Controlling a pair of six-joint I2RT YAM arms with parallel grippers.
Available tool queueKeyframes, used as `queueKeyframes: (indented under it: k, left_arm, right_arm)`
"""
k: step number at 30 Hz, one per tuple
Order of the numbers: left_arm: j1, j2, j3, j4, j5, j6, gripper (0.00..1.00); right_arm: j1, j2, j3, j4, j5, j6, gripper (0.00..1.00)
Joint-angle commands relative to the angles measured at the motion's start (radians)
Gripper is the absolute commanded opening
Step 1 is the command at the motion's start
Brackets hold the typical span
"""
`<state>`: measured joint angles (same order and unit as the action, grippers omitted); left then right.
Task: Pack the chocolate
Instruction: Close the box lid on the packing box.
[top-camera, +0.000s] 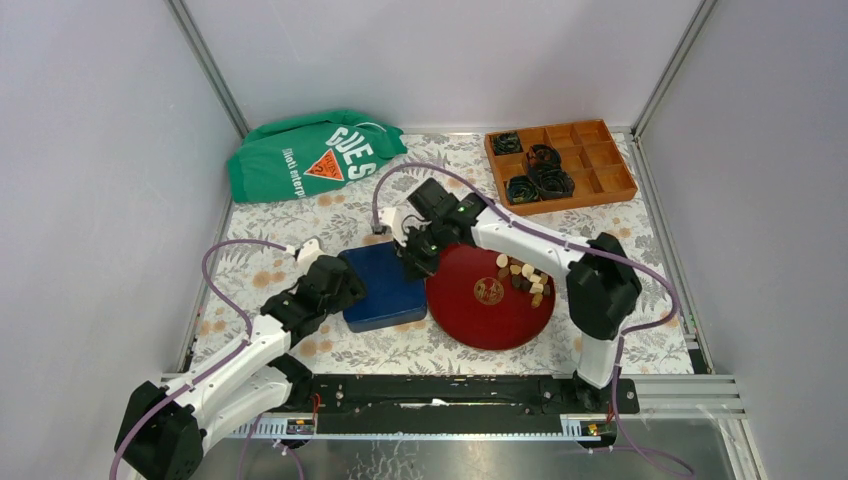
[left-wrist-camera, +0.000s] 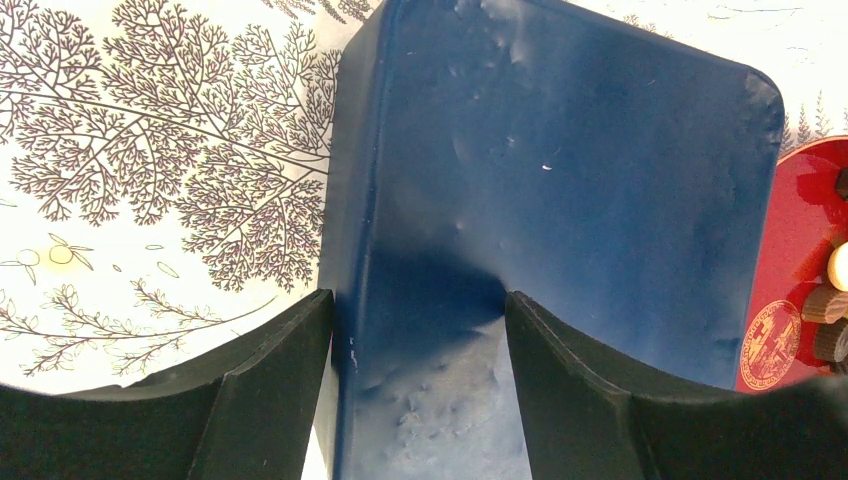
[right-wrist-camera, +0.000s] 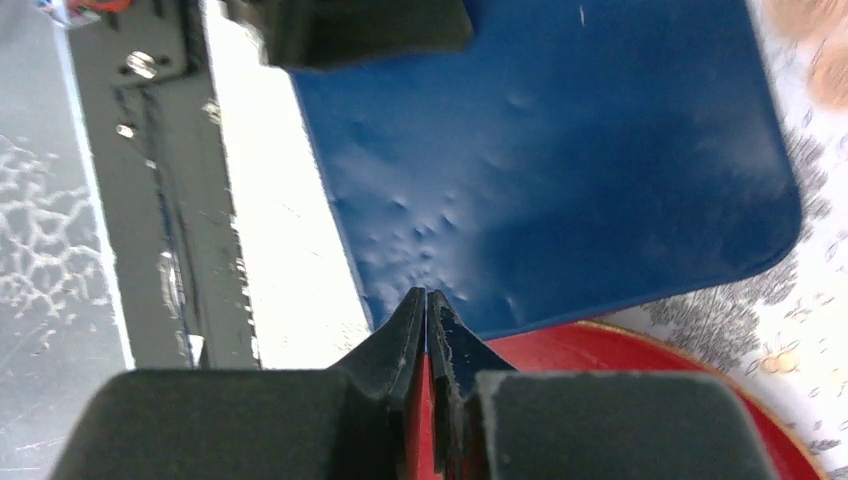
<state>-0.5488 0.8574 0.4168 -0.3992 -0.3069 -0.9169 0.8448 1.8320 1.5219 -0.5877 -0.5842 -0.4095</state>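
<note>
Green bag (top-camera: 310, 158) reads "GUES". Chocolate (top-camera: 525, 278) sits on red plate (top-camera: 470, 325), right of the closed, empty right pincer (right-wrist-camera: 427, 296); left pincer (left-wrist-camera: 418, 297) apart over blue box (top-camera: 385, 290).

My surface (top-camera: 340, 215) wears a white cloth printed with grey-brown branching leaves and pale orange flowers. The box (top-camera: 380, 290) is plain deep navy blue, with a soft sheen. The plate (top-camera: 490, 325) is glossy dark red, marked with a round gold-brown emblem (top-camera: 489, 291). The chocolate (top-camera: 522, 276) is a mix of dark brown, mid brown and cream-white pieces. The bag (top-camera: 300, 155) is green, with white lettering and a red-orange triangle. The tray (top-camera: 600, 180) is orange; the coiled cables (top-camera: 540, 170) in it are black. My left arm (top-camera: 235, 365) and right arm (top-camera: 520, 238) are white with black joints, each trailing a purple cable (top-camera: 245, 241). My left fingers (left-wrist-camera: 270, 400) and right fingers (right-wrist-camera: 400, 340) are matte black. The walls (top-camera: 100, 150) are pale grey.
</note>
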Motion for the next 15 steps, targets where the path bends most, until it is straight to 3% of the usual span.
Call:
queueKeyframes:
  k: [1, 8, 15]
  left_arm:
    - [0.003, 0.002, -0.007, 0.035, 0.027, 0.006, 0.7]
    - [0.005, 0.004, -0.01, 0.042, 0.039, 0.008, 0.7]
    - [0.006, -0.003, -0.011, 0.045, 0.047, 0.01, 0.7]
  right_arm:
    - [-0.007, 0.112, -0.073, -0.08, 0.113, -0.036, 0.09]
    - [0.0, 0.149, -0.093, -0.074, 0.17, -0.019, 0.09]
    - [-0.007, 0.041, 0.111, -0.151, 0.122, -0.083, 0.13]
